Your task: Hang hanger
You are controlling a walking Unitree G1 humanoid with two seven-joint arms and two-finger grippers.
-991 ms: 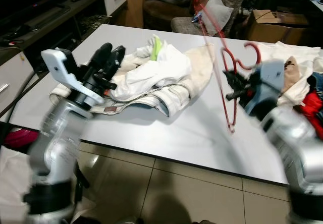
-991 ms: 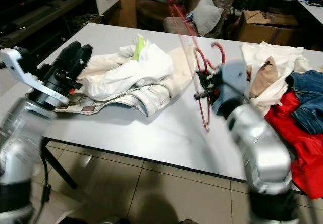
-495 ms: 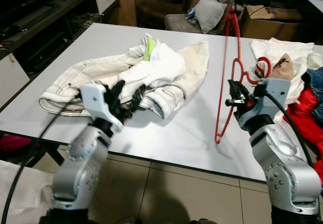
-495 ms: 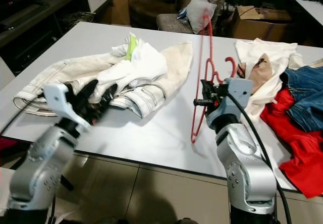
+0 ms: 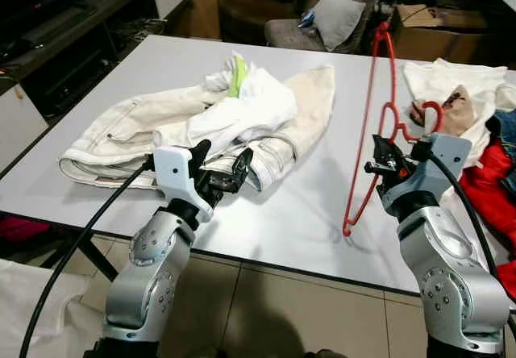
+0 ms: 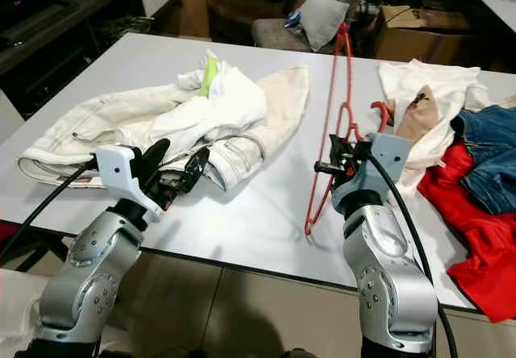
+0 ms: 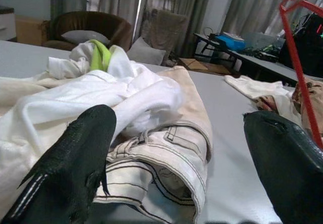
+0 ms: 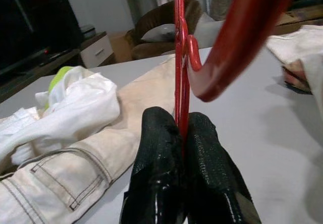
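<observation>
A red wire hanger (image 5: 379,92) stands nearly upright over the white table (image 5: 306,213), its lower corner down near the tabletop. My right gripper (image 5: 379,164) is shut on the hanger (image 8: 179,57) just below its hook (image 5: 427,114). The left gripper (image 5: 222,168) is open above the table's near edge, its fingers (image 7: 75,168) pointing at cream trousers (image 5: 129,132) with a white garment (image 5: 242,112) bundled on top. Nothing sits between the left fingers.
A heap of clothes, red (image 6: 472,221), blue denim (image 6: 488,160) and white (image 6: 419,80), covers the table's right end. Beyond the table stand an armchair with cushions (image 5: 290,11) and a cardboard box (image 5: 423,23). A dark TV cabinet (image 5: 56,35) lines the left.
The left arm has swung down from a raised pose to the table's near edge and its fingers have spread. The right gripper kept hold of the hanger, which went from tilted to almost upright.
</observation>
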